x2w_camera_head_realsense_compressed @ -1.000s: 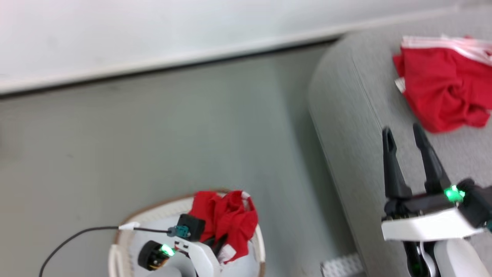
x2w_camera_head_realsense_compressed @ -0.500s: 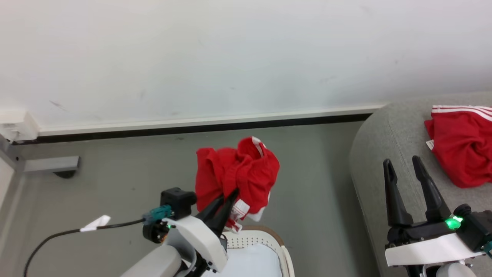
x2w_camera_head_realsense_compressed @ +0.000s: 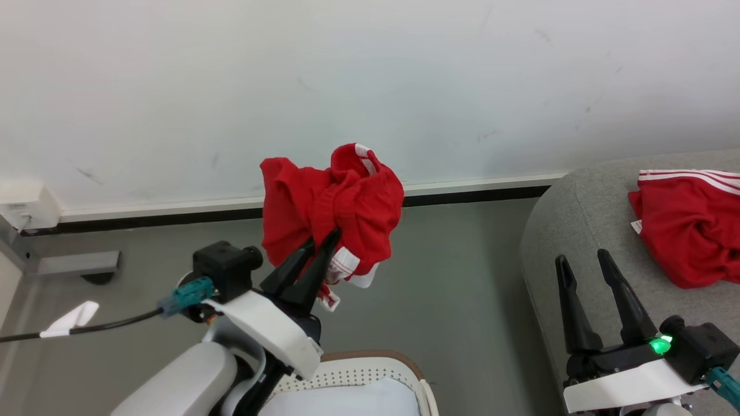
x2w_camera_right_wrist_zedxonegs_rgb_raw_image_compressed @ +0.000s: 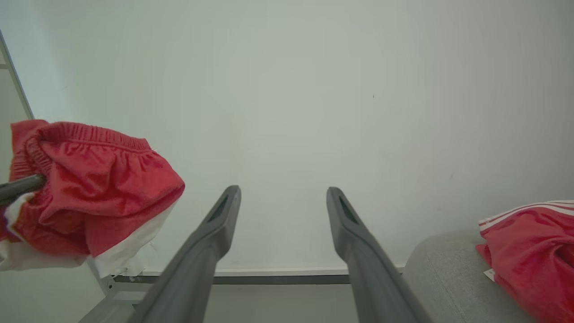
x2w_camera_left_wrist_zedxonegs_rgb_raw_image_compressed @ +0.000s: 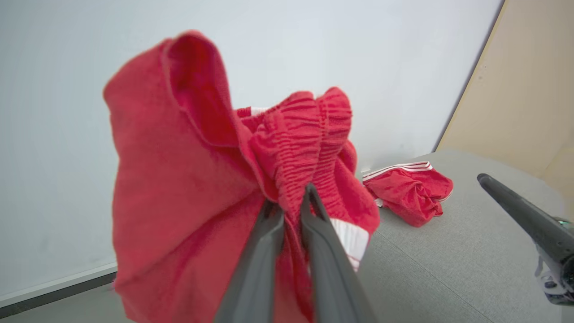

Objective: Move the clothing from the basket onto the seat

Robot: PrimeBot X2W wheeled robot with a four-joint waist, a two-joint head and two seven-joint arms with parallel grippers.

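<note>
Nearest, at the bottom of the head view, the basket [x2w_camera_head_realsense_compressed: 370,367] shows its perforated cream wall, brown rim and pale liner [x2w_camera_head_realsense_compressed: 347,401], standing on the grey floor [x2w_camera_head_realsense_compressed: 462,277]. Above it, the left gripper [x2w_camera_head_realsense_compressed: 324,238] points up and away, its 2 dark fingers pinched narrow on a bunched red garment [x2w_camera_head_realsense_compressed: 324,190]. In the left wrist view the fingertips clamp the gathered waistband, with cloth ballooning to either side and a white hem panel hanging below. This garment hangs in the air, clear of the basket rim and to the left of the seat [x2w_camera_head_realsense_compressed: 578,219], touching neither. A black cable [x2w_camera_head_realsense_compressed: 115,320] with a white tag runs off from the left wrist. On the right, the right gripper [x2w_camera_head_realsense_compressed: 581,258] hovers over the seat's near left edge, its 2 fingers spread wide with nothing between them. Farther on, a second red garment [x2w_camera_head_realsense_compressed: 688,231] lies crumpled on the seat close to its far edge, just in from the rounded far left corner, with thin white stripes along its far side and a small white label at its left. Beyond stands the white wall [x2w_camera_head_realsense_compressed: 347,69], a pale skirting board [x2w_camera_head_realsense_compressed: 173,205] at its foot
</note>
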